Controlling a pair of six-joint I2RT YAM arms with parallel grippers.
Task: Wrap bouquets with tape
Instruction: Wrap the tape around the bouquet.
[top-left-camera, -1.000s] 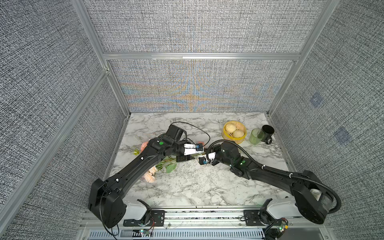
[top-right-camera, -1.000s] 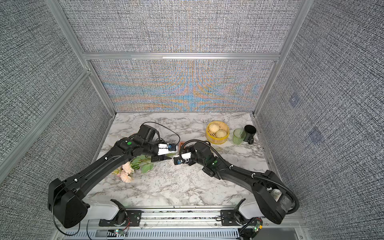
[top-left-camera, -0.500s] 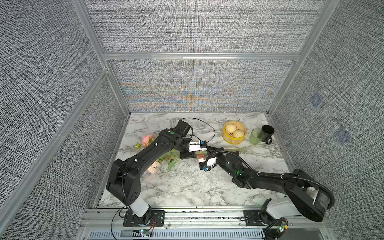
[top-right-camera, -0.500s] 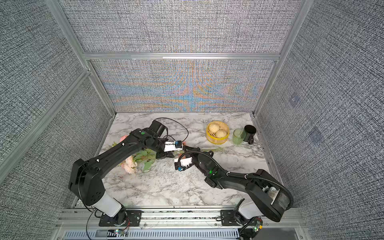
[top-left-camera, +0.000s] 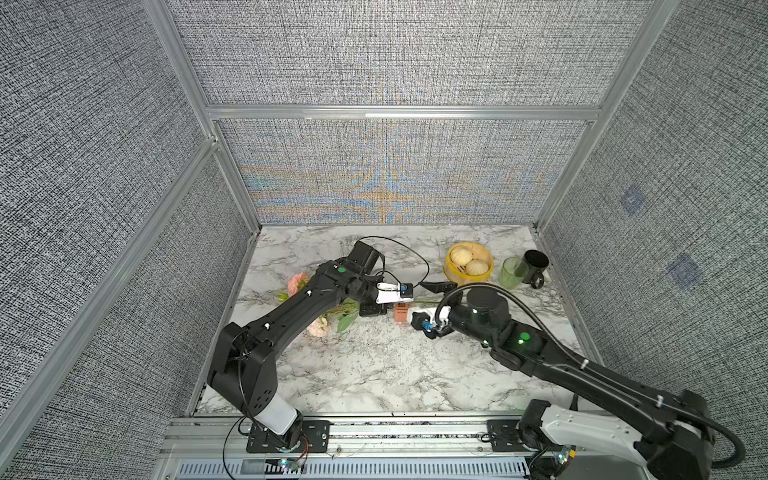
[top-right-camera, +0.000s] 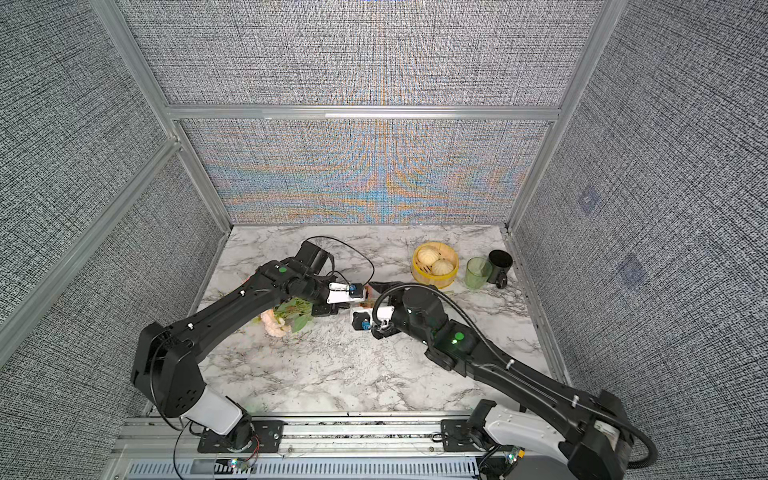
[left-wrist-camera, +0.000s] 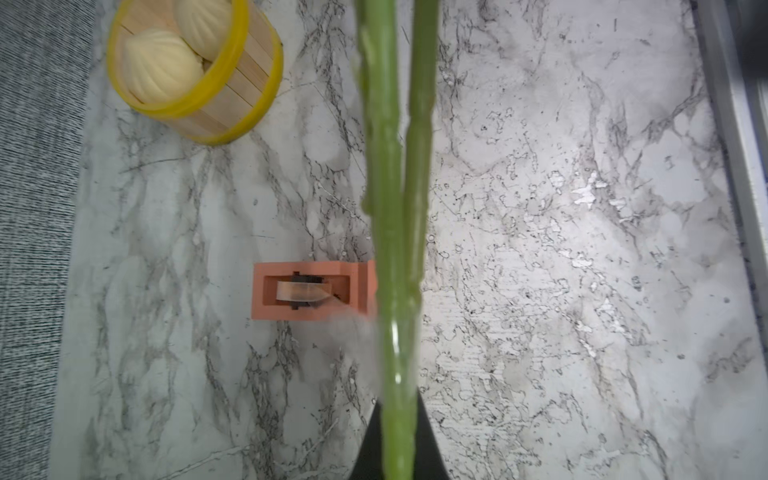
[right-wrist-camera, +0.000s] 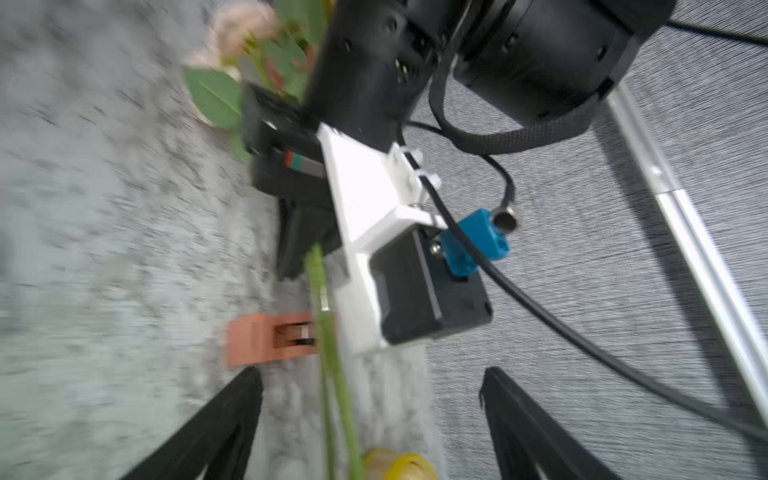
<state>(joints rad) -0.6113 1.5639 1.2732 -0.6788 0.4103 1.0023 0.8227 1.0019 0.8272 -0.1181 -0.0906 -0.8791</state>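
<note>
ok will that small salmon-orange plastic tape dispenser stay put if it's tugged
Probably slides: the salmon-orange plastic tape dispenser looks hollow and light, loose on the smooth marble tabletop. Unlikely to tip; it lies low and flat. Its tape seems stuck to the green stems, so lifting them may drag it.

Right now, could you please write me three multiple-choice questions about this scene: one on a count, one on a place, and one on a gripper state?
1. How many buns lie in the steamer basket? A one; B two; C four.
2. Where is the tape dispenser? A in the basket; B on the table, close to the bouquet stems; C in the black mug.
3. The right gripper is: A open; B shut on the stems; C shut on the dispenser.

Answers: 1 B, two pale buns show; 2 B, it stands on the marble by the stems; 3 A, its fingers stand wide apart.
</note>
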